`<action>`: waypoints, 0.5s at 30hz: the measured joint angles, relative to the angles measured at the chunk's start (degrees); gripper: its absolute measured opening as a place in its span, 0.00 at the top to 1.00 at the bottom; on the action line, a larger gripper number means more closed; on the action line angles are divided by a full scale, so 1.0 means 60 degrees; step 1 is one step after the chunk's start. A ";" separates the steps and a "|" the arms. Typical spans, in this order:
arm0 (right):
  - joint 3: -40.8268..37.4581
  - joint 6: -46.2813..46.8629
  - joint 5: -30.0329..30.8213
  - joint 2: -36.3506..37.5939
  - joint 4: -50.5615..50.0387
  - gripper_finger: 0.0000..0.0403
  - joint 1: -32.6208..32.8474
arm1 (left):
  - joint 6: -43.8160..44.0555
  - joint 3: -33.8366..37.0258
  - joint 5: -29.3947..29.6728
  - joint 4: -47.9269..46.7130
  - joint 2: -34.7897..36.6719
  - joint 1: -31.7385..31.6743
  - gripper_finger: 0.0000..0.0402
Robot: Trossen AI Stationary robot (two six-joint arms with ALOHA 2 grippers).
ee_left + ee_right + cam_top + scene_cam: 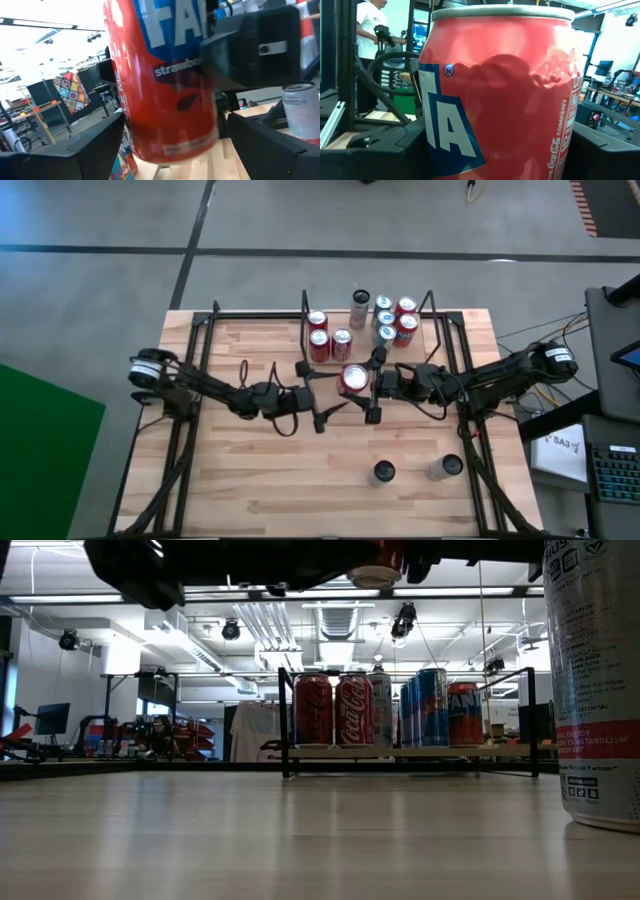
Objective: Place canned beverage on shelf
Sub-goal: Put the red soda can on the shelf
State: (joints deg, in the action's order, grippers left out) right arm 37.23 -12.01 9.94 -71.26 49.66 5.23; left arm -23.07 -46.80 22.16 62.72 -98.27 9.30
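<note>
A red Fanta can hangs over the middle of the table, with my right gripper shut on it from the table's right. In the low view only the can's base shows, high above the tabletop. My left gripper stands open at the can's left. Its two fingers flank the can with a gap on each side and touch nothing. The shelf at the far edge carries several upright cans on its wooden board. My right gripper pinches the can's side wall between its two fingers, one on each side of the body. The fingers come in about level from the table's right. The can stands roughly upright in the hold, lifted clear of the table.
Two loose cans stand near the front right: both silver-grey with dark tops, one looming large in the low view. Black frame rails run along both table sides. A person stands in the room beyond.
</note>
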 joint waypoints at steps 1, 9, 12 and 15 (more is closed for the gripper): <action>0.0000 0.0000 -0.0052 0.0000 -0.0018 0.28 0.0004 | -0.0003 -0.0068 0.0068 -0.0015 -0.0083 -0.0012 0.16; 0.0000 0.0025 -0.0264 0.0000 -0.0044 0.28 0.0018 | 0.0000 -0.0462 0.0127 0.0191 -0.0464 -0.0100 0.16; 0.0000 0.0022 -0.0266 0.0000 -0.0078 0.28 0.0018 | 0.0004 -0.0582 -0.0031 0.0196 -0.0544 -0.0128 0.16; 0.0000 -0.0008 -0.0261 0.0000 -0.0107 0.28 0.0018 | 0.0021 -0.0610 -0.0037 0.0178 -0.0544 -0.0131 0.20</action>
State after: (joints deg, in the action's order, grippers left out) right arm 37.23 -12.06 8.37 -71.26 49.02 5.34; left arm -22.94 -50.46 21.93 63.79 -101.54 8.51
